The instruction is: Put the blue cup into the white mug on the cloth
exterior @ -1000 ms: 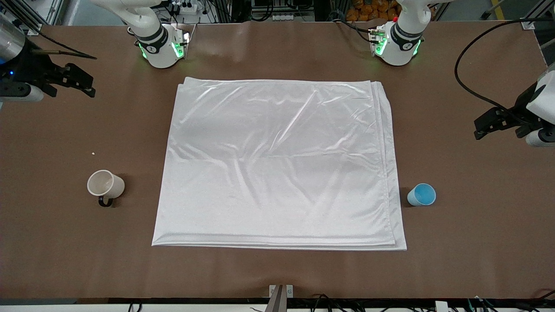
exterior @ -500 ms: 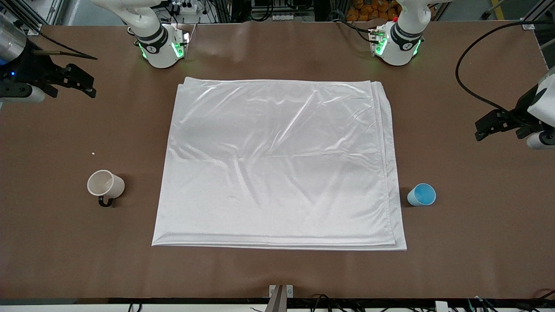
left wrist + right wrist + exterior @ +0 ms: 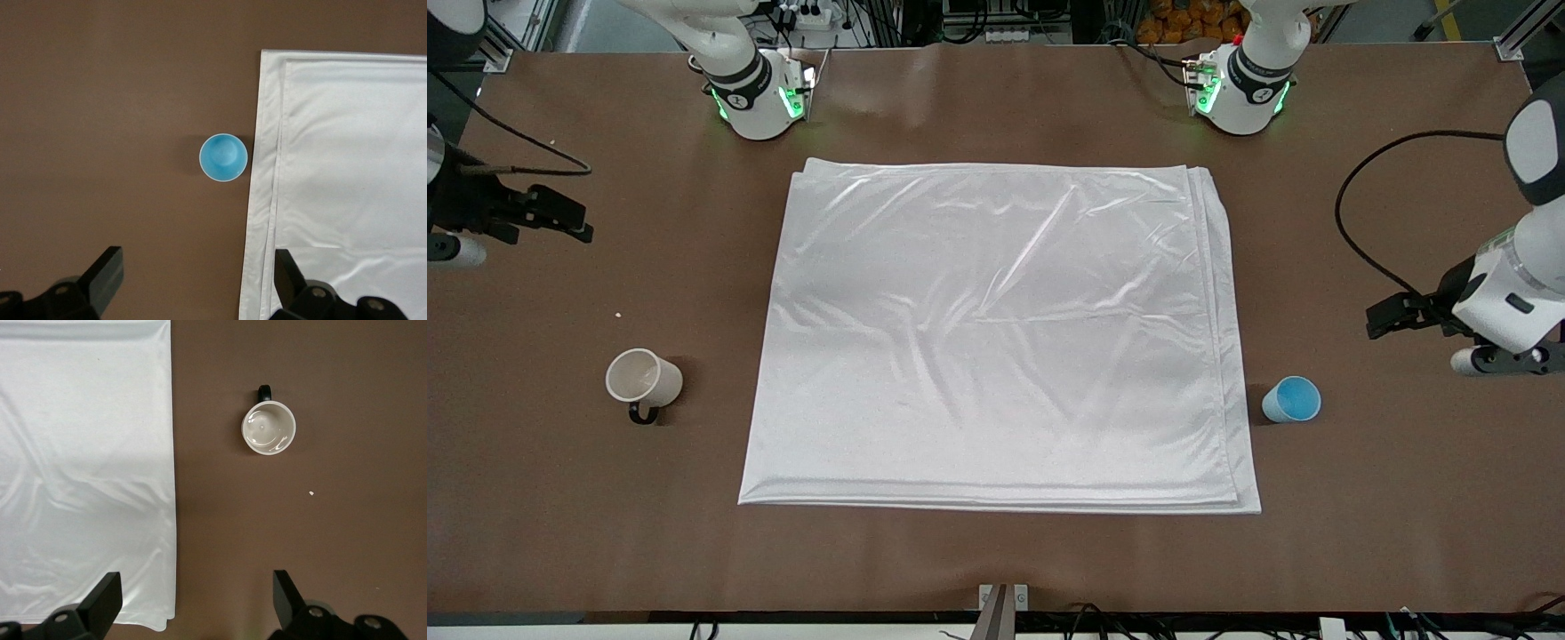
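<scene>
The blue cup (image 3: 1291, 399) stands upright on the bare table just off the cloth's edge, at the left arm's end; it also shows in the left wrist view (image 3: 223, 157). The white mug (image 3: 643, 380) stands upright on the table at the right arm's end, handle toward the front camera, and shows in the right wrist view (image 3: 268, 428). The cloth (image 3: 996, 338) lies flat between them. My left gripper (image 3: 1380, 320) (image 3: 197, 273) is open and empty, high over the table near the cup. My right gripper (image 3: 576, 227) (image 3: 195, 593) is open and empty, high over the table near the mug.
A small white crumb (image 3: 618, 315) lies on the table by the mug. A black cable (image 3: 1352, 240) loops from the left arm over the table. The arm bases (image 3: 756, 98) (image 3: 1240, 89) stand along the table's back edge.
Both grippers have moved toward the front camera: the left one toward the blue cup, the right one toward the white mug. Cup, mug and cloth have not moved.
</scene>
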You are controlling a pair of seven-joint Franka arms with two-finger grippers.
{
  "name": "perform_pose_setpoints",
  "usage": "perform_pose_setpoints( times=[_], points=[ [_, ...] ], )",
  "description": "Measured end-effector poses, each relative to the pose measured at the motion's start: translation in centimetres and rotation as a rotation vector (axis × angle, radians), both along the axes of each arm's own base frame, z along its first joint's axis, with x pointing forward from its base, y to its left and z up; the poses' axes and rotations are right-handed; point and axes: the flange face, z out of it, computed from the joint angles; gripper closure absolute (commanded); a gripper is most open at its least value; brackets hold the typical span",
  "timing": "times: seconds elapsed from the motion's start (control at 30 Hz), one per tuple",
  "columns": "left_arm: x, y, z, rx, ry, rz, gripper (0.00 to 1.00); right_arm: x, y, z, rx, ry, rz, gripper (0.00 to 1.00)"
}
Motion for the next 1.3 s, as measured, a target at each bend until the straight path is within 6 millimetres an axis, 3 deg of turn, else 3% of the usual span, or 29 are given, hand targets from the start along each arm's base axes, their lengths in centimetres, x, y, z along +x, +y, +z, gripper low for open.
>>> perform_pose_setpoints(
  times=[0.37,0.7,1.0,1.3],
  points=[
    [3.2,0.8,-9.4,-0.022,0.021,0.008,0.00,5.3,-2.4,-9.6,0.008,0.050,-0.032,0.00],
    [4.7,2.2,-17.3,-0.041,0.003,0.028,0.00,8.9,-4.6,-16.2,-0.018,0.078,-0.027,0.00],
    [4.7,2.7,-21.5,-0.041,0.039,0.032,0.00,12.1,-5.2,-22.5,-0.027,0.074,0.078,0.00],
    [3.7,2.7,-24.2,-0.029,0.032,0.018,0.00,13.6,-7.6,-28.7,-0.014,0.047,0.133,0.00]
  ],
)
